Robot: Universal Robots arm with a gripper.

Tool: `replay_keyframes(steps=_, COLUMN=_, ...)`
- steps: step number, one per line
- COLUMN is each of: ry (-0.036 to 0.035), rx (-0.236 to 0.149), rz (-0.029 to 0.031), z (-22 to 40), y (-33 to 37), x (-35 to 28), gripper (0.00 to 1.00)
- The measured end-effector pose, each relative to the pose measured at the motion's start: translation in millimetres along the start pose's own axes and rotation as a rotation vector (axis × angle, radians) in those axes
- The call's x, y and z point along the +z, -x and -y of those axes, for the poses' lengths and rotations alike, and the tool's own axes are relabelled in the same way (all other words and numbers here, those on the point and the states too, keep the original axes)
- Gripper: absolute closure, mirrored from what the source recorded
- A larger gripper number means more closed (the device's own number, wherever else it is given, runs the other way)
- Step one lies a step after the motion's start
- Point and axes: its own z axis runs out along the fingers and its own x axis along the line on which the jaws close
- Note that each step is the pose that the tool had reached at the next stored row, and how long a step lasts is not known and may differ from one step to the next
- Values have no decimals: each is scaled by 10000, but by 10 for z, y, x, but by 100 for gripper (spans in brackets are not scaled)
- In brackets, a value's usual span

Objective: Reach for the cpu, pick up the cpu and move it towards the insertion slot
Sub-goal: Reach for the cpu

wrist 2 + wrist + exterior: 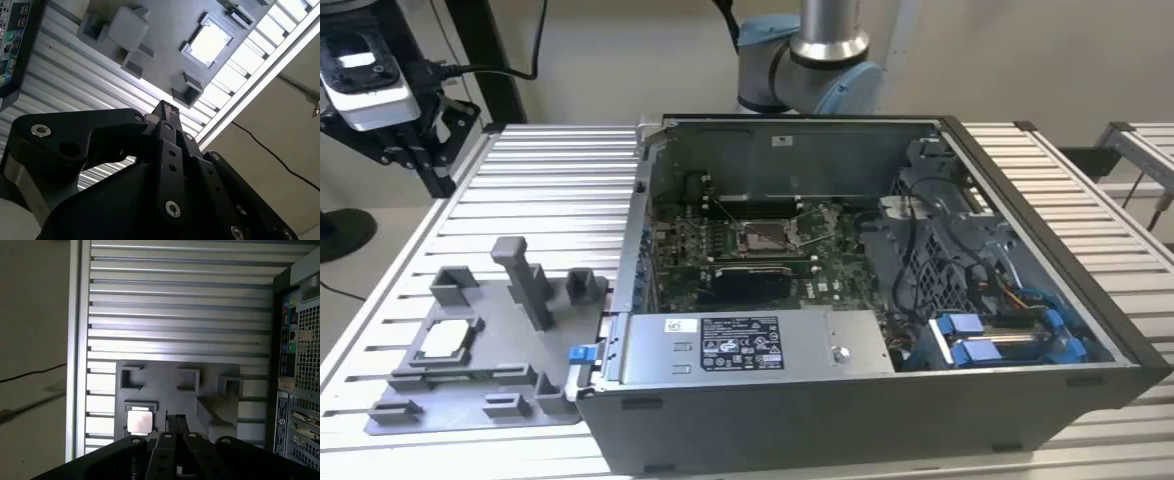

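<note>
Because the fixture recess on the desk located the cpu for pickup, I held the tool above it, closed and empty; the slot lay well apart.

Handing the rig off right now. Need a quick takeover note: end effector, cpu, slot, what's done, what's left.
End effector: shut, empty, over the grey fixture plate, apart from the cpu.
cpu: lying flat in its fixture pocket on the slatted table, outside the computer case.
Insertion slot: on the board inside the open case.
Done: nothing gripped yet.
Left: grasp, lift, carry to the slot.
</note>
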Motion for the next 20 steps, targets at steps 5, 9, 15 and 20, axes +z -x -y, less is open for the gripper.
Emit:
replay_keyframes(steps=5, ry=0, rx=0, rz=-1, z=13, y=-8, x=-1, gripper=100)
replay_keyframes(steps=9, ry=7, rx=0, rz=2, z=79, y=-49, x=-1, gripper=100)
replay_keyframes(steps=15, ry=9, rx=0, rz=6, z=175, y=-167, x=-3, gripper=100)
replay_keyframes(steps=20, ry=9, rx=-1, rz=9, z=240, y=-285, x=-5, gripper=100)
